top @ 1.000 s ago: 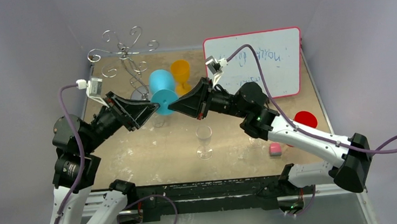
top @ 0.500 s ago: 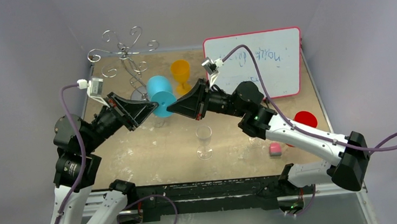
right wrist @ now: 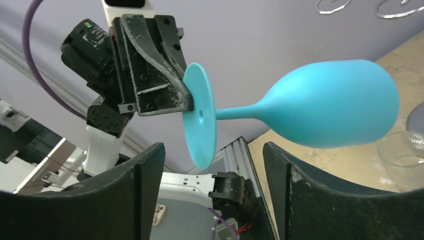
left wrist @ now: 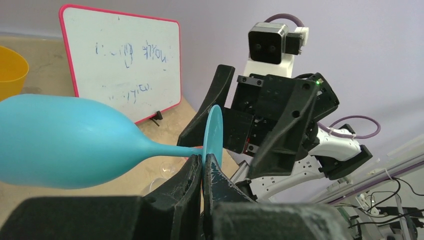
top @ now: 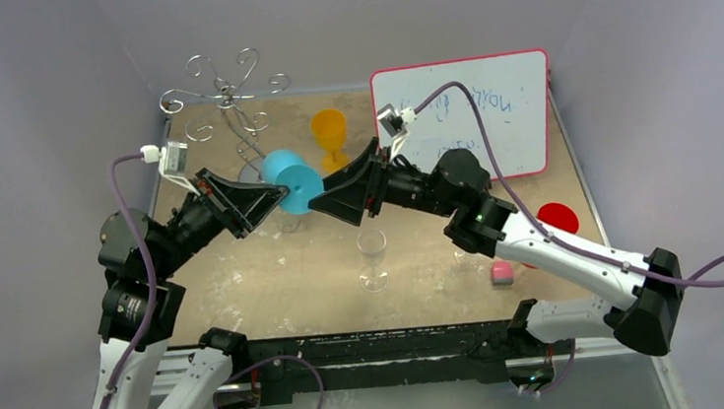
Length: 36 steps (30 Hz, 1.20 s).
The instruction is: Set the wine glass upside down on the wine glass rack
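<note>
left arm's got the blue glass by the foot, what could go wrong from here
The left gripper pinches only the edge of the foot of the blue wine glass, bowl sticking out sideways: it could swivel or slip. The open right gripper straddles the foot; backing off crooked could knock it.

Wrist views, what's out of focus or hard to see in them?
Left wrist: the left fingers are dark and soft up close, the glass sharp. Right wrist: the right fingers sit in shadow, the rack curls at the top edge soft.
</note>
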Each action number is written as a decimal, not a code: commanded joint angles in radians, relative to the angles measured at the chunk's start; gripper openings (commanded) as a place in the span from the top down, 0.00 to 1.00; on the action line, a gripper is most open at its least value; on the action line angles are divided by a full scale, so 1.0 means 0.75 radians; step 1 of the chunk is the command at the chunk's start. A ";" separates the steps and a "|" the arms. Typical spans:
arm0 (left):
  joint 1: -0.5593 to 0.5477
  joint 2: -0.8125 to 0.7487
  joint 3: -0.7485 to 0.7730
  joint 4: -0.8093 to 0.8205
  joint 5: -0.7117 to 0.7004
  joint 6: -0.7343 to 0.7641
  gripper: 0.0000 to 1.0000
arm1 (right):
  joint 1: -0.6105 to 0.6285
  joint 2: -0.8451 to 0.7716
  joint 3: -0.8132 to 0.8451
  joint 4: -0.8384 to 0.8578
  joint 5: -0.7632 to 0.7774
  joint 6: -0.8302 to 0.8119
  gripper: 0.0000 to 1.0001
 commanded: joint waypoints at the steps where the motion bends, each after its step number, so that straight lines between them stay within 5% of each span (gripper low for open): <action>1: -0.001 0.016 0.047 0.135 -0.029 -0.043 1.00 | 0.003 -0.120 0.012 -0.021 0.070 -0.059 0.17; 4: -0.002 0.050 0.076 0.172 -0.056 -0.064 1.00 | 0.003 -0.177 -0.012 -0.051 0.119 -0.071 0.00; 22: -0.001 0.538 0.420 0.615 -0.172 -0.237 1.00 | 0.003 -0.433 -0.086 -0.147 0.308 -0.204 0.00; 36: -0.001 0.799 0.822 0.278 -0.949 0.228 1.00 | 0.001 -0.517 -0.105 -0.222 0.346 -0.261 0.00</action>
